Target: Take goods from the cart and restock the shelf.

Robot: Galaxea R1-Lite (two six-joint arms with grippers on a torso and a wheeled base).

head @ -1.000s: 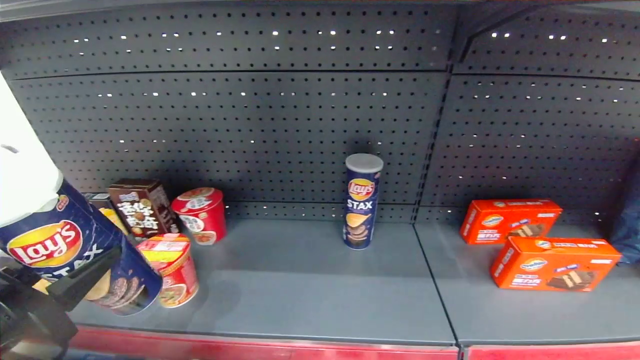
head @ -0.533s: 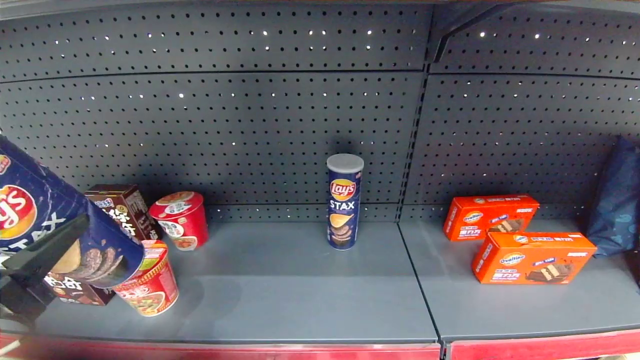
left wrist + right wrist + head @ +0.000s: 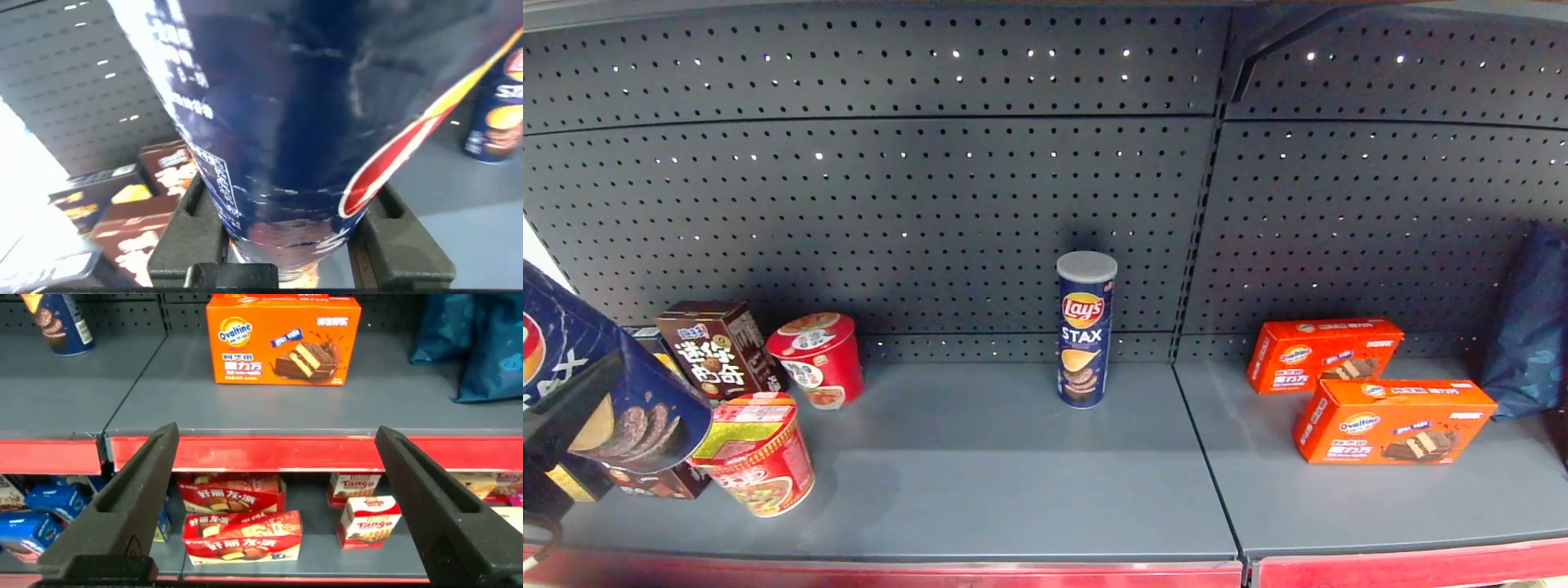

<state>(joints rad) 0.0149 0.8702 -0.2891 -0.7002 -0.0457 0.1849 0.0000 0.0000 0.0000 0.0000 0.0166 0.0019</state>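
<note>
Two risks stand out. The left hand (image 3: 290,245) is clamped low on the body of a blue chip can (image 3: 629,392). The can hangs tilted at the far left end of the shelf (image 3: 1013,474), just above a red noodle cup (image 3: 760,453) and in front of a brown box (image 3: 719,351). Carried inward at that height, its bottom would likely clip the cup, which is light and near the front lip, and could push it off or into its neighbours.

The second risk is the release. A tall narrow can let go before its base sits flat would probably tip and roll on the smooth deck. The bare stretch beside the matching can (image 3: 1085,327), upright by the back panel, looks like the sensible target, though crowding could topple that one too.

The right hand (image 3: 278,498) is spread wide with nothing in it, in front of the red front strip (image 3: 270,449).

Flat grey metal forms the deck, backed by dark pegboard (image 3: 931,204). A seam splits it into two bays. A second red cup (image 3: 818,359) sits at the back left. The right bay holds two orange boxes (image 3: 1392,420) and a dark blue bag (image 3: 1531,327). A lower tier (image 3: 237,531) carries more boxed goods.
</note>
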